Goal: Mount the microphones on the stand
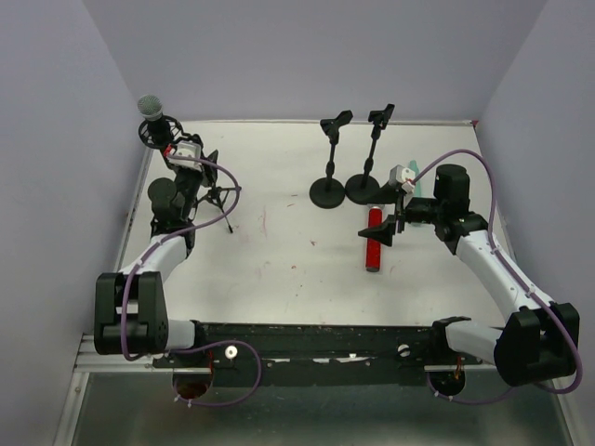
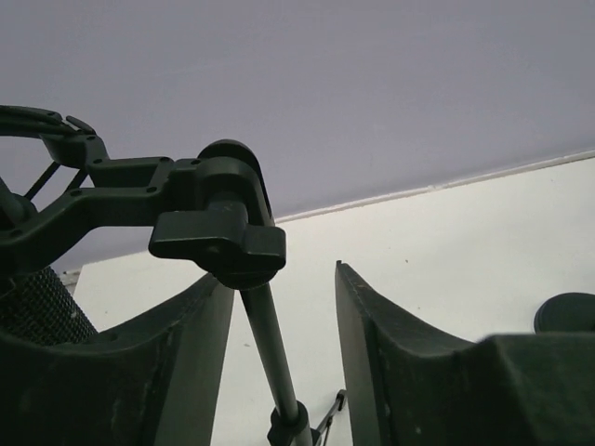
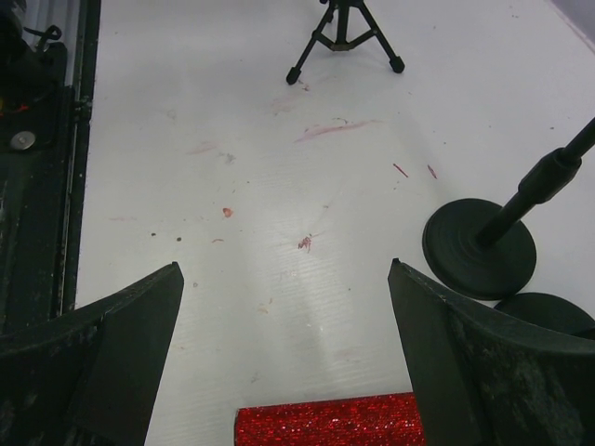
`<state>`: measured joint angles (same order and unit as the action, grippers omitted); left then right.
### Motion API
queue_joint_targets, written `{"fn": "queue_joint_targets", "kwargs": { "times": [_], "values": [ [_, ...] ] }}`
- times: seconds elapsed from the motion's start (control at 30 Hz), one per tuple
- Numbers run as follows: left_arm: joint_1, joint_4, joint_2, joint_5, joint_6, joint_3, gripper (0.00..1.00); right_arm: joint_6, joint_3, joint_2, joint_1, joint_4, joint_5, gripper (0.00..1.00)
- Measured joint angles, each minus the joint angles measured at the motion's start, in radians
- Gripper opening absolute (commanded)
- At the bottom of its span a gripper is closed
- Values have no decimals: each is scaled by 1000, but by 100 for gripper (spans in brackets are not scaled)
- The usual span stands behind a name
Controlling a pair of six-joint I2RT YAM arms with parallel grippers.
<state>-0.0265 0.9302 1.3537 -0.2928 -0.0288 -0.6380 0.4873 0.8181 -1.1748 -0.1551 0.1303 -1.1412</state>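
Close up from the right wrist: right claw (image 3: 284, 269) spread wide, coarse matte-black fingers (image 3: 112, 353) either side of the red mic (image 3: 325, 423), glittery, flat on the white counter (image 3: 232, 139), untouched. Visible from above: black mic (image 1: 151, 107), silver mesh head, cradled atop the tripod stand (image 1: 216, 195) at far left; mint mic (image 1: 416, 177), a mere sliver just behind the right claw. Added by the left wrist: left claw (image 2: 284, 274) apart, straddling the stand's thin round pole (image 2: 270, 344) below a chunky knob (image 2: 218, 243), unclamped.

Red microphone (image 3: 327, 420) glittery; mesh head (image 1: 151, 108) silver metal; table (image 3: 279, 232) matt white.
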Motion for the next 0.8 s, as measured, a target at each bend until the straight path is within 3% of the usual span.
{"fn": "queue_joint_targets", "kwargs": {
  "times": [0.3, 0.4, 0.8],
  "values": [
    [0, -50, -95, 34, 11, 53, 84, 0, 0, 6, 6, 0, -9, 100],
    [0, -98, -141, 60, 15, 71, 98, 0, 0, 6, 7, 0, -10, 100],
    [0, -434, -444, 145, -35, 146, 98, 38, 0, 48, 28, 42, -10, 100]
  ]
}}
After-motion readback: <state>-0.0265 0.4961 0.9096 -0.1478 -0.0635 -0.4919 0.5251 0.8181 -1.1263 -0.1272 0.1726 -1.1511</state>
